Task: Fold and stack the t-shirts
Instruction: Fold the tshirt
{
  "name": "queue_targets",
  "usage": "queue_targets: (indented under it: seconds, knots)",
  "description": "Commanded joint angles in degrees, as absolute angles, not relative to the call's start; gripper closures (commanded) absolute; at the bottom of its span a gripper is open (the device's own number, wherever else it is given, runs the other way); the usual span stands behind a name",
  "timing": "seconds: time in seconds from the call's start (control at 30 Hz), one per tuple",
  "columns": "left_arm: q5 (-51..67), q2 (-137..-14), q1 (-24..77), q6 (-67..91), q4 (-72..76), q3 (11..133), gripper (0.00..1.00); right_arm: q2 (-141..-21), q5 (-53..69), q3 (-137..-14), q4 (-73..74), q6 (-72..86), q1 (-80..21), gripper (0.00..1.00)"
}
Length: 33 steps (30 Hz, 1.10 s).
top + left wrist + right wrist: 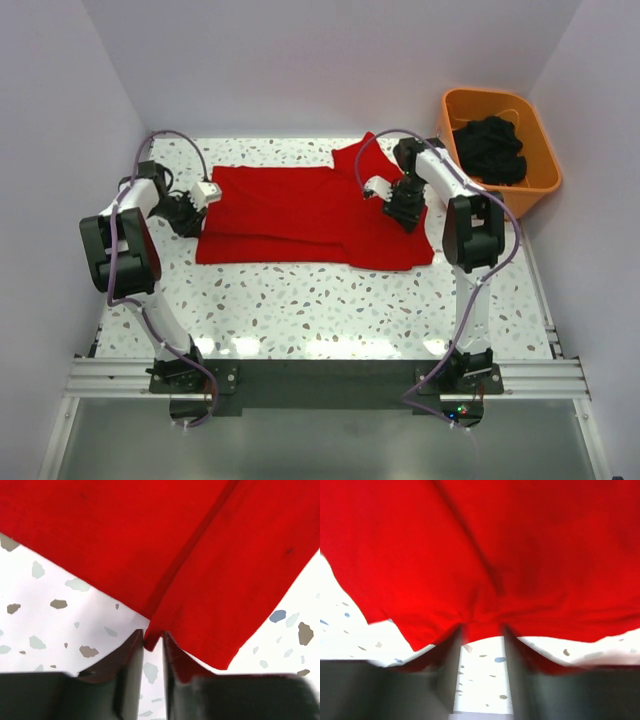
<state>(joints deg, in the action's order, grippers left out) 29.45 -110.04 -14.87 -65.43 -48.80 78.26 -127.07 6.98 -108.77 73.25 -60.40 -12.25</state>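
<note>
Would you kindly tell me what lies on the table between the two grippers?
Only the red shirt: it spans the whole stretch from the left gripper at one end to the right gripper at the other. The top view shows this best.

bright even light, glare on the table (330,345) — right wrist view blurred, left wrist sharper

Speckled white table (300,300), red t-shirt (290,215) lying partly folded across its far half
</note>
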Motion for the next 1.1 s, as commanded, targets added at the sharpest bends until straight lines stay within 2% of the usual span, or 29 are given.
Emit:
queue_targets:
  seconds: [0.0, 0.03, 0.1, 0.2, 0.23, 0.33, 0.47, 0.87, 0.97, 1.07]
  knots:
    - [29.9, -109.2, -16.0, -59.2, -46.2, 79.8, 0.67, -127.7, 6.1, -114.8, 74.4, -54.4, -10.4, 0.53]
    - [30.7, -108.2, -16.6, -56.4, -46.4, 80.1, 0.57, -127.8, 6.8, -116.2, 75.4, -52.9, -8.7, 0.45]
    - [33.0, -107.1, -18.5, -54.2, -48.5, 80.1, 0.49, -127.7, 9.8, -119.5, 79.8, -48.5, -6.8, 0.4]
    - [34.5, -104.5, -19.9, -50.0, -50.8, 77.5, 0.39, -125.4, 14.4, -116.5, 82.8, -43.1, -3.4, 0.42]
    - [34.4, -103.2, -20.0, -48.0, -50.9, 76.4, 0.32, -124.5, 15.1, -114.6, 82.7, -41.9, -2.5, 0.42]
    - [33.8, -101.3, -20.0, -44.5, -50.1, 72.3, 0.27, -120.7, 17.3, -105.6, 79.1, -37.4, -1.4, 0.44]
    - [31.6, -101.7, -20.0, -41.0, -45.8, 68.3, 0.26, -118.9, 17.3, -96.0, 73.3, -34.6, -1.5, 0.44]
    - [29.1, -106.0, -20.0, -35.5, -41.4, 65.0, 0.32, -120.3, 15.5, -88.1, 64.9, -32.8, -1.1, 0.45]
    - [29.8, -106.8, -20.0, -35.2, -41.5, 64.5, 0.39, -120.6, 15.9, -87.6, 64.7, -32.7, -1.2, 0.52]
    - [30.7, -107.0, -20.0, -35.2, -41.0, 63.7, 0.51, -120.0, 16.2, -87.8, 64.7, -32.5, -1.2, 0.56]
